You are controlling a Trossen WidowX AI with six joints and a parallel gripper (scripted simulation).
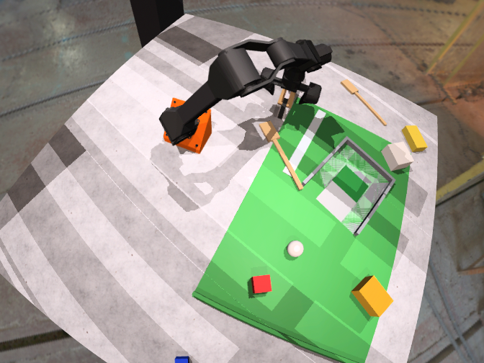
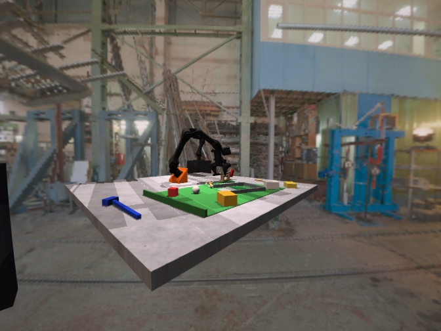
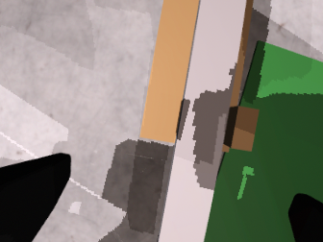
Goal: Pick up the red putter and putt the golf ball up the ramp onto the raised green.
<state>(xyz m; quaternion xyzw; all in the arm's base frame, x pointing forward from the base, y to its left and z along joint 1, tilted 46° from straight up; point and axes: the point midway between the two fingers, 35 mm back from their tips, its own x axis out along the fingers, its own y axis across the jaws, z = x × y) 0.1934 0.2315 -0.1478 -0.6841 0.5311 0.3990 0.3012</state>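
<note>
Grey-striped table, green mat on its right half. I read the gripper as spread nearly full and holding nothing, poised at the mat's far corner. Wrist view shows a pale shaft running between the fingers, a tan shaft just beside it. I judge the pale one to be the red putter, whose red head shows only in the exterior view. The jaws straddle it for a grasp across the shaft. The neighbouring shaft and mat edge leave little finger room. Another tan putter lies across the mat edge. The golf ball rests well apart on open mat, short of the raised green.
</note>
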